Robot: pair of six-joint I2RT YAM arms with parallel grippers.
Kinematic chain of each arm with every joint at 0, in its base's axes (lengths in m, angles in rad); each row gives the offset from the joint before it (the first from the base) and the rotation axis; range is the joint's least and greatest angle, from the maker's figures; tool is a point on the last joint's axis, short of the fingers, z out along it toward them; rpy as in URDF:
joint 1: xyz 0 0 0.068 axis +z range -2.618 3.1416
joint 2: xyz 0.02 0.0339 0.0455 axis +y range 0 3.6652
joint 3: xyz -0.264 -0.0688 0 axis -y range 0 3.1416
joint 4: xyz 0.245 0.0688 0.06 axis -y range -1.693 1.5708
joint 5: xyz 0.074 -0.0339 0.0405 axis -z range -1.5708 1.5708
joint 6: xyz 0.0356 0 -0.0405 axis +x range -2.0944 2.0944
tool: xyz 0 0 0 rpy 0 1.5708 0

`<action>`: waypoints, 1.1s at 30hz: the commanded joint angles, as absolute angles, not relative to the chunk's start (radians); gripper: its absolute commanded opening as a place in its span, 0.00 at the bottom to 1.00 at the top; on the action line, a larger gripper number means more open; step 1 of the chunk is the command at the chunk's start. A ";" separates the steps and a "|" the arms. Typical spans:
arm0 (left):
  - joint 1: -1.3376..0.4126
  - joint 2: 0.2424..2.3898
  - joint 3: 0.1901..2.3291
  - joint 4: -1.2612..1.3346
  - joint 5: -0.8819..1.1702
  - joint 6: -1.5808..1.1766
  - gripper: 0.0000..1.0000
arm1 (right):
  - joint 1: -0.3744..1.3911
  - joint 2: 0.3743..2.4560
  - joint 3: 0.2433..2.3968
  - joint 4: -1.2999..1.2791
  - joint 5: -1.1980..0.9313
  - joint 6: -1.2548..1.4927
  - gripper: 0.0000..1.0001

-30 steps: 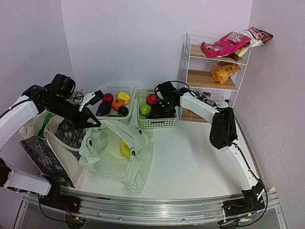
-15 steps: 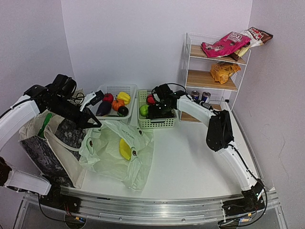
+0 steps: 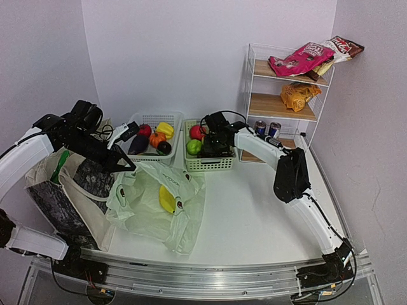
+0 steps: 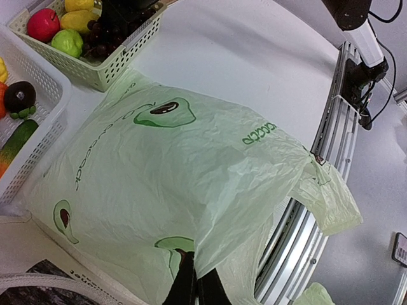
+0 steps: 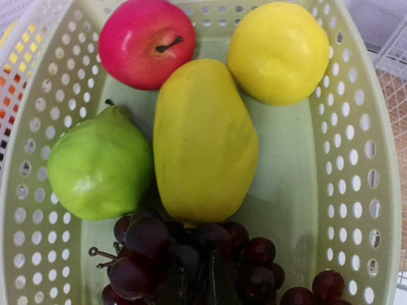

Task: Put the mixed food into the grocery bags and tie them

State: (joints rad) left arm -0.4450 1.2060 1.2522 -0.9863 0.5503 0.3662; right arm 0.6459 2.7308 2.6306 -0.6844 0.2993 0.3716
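Now, grape bunch (image 5: pixel 149 244) in green basket (image 5: pixel 365 190).

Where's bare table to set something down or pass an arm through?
Free: table between avocado bag, green basket, right arm and front rail; a strip before the wire shelf. Crowded: left side, where tote and avocado bag meet, left end effector shut on the bag; back row, white basket and green basket full, right end effector shut on the grape bunch.
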 commanded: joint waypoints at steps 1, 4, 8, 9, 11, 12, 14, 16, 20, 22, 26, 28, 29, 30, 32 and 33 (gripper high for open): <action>-0.443 1.192 1.263 -0.962 0.561 0.357 0.00 | 0.645 2.742 2.599 -0.711 0.429 0.547 0.00; -0.443 1.186 1.261 -0.961 0.560 0.356 0.00 | 0.654 2.720 2.597 -0.712 0.439 0.586 0.00; -0.443 1.186 1.261 -0.950 0.560 0.349 0.00 | 0.700 2.653 2.540 -0.712 0.441 0.624 0.00; -0.443 1.185 1.261 -0.948 0.561 0.347 0.00 | 0.714 2.636 2.519 -0.711 0.446 0.638 0.00; -0.443 1.182 1.261 -0.946 0.561 0.347 0.00 | 0.732 2.610 2.477 -0.710 0.450 0.678 0.00; -0.443 1.181 1.261 -0.946 0.563 0.347 0.00 | 0.738 2.605 2.467 -0.710 0.442 0.707 0.00; -0.443 1.177 1.261 -0.946 0.562 0.347 0.00 | 0.742 2.605 2.467 -0.707 0.417 0.759 0.00; -0.443 1.173 1.261 -0.946 0.560 0.348 0.00 | 0.749 2.615 2.490 -0.704 0.388 0.788 0.00; -0.444 1.162 1.256 -0.944 0.557 0.346 0.00 | 0.775 2.637 2.539 -0.694 0.366 0.792 0.00; -0.443 1.158 1.255 -0.942 0.557 0.343 0.00 | 0.776 2.656 2.547 -0.684 0.342 0.807 0.00; -0.443 1.155 1.261 -0.944 0.554 0.339 0.00 | 0.759 2.673 2.540 -0.677 0.359 0.804 0.00; -0.443 1.149 1.262 -0.947 0.550 0.341 0.00 | 0.738 2.659 2.525 -0.673 0.367 0.784 0.00; -0.443 1.147 1.260 -0.947 0.548 0.341 0.00 | 0.733 2.650 2.526 -0.670 0.377 0.743 0.00; -0.443 1.145 1.259 -0.947 0.548 0.341 0.00 | 0.730 2.641 2.527 -0.666 0.390 0.697 0.00; -0.443 1.147 1.257 -0.941 0.548 0.339 0.00 | 0.723 2.611 2.524 -0.637 0.374 0.611 0.00; -0.443 1.148 1.256 -0.936 0.549 0.337 0.00 | 0.719 2.596 2.520 -0.617 0.354 0.571 0.00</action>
State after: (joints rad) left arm -0.4450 1.1712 1.2522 -0.9751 0.5468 0.3421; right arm 0.7459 2.6537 2.5122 -0.6663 0.3732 0.7269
